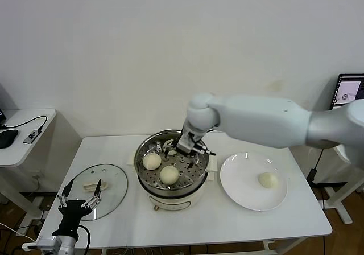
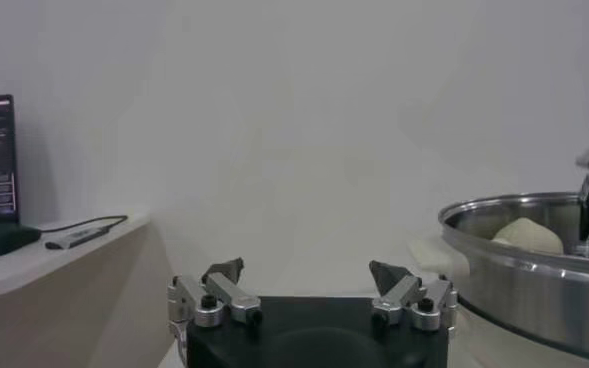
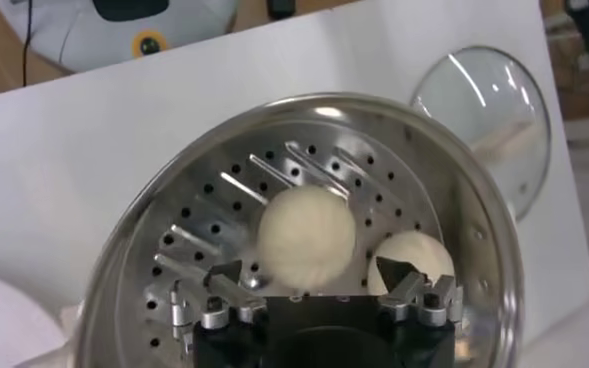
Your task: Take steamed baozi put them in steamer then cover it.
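The steel steamer [image 1: 149, 185] stands mid-table with three baozi on its perforated tray, one [image 1: 151, 161] toward the left, one [image 1: 169, 175] nearer the front and one at the back. My right gripper [image 1: 192, 147] hangs open over the tray's back right. In the right wrist view its jaws [image 3: 309, 270] are spread wide, holding nothing. One blurred baozi [image 3: 307, 238] lies just beyond them and another [image 3: 411, 262] sits beside it. A fourth baozi [image 1: 268, 180] rests on the white plate [image 1: 242, 195]. The glass cover [image 1: 111, 195] lies flat to the left. My left gripper [image 1: 83, 188] is open above its near edge.
A low side table [image 1: 23, 147] with a mouse and cable stands at the far left, and a monitor [image 1: 348, 90] at the far right. The left wrist view shows the steamer's wall [image 2: 534, 280], a baozi [image 2: 526, 236] and the open left gripper [image 2: 309, 270].
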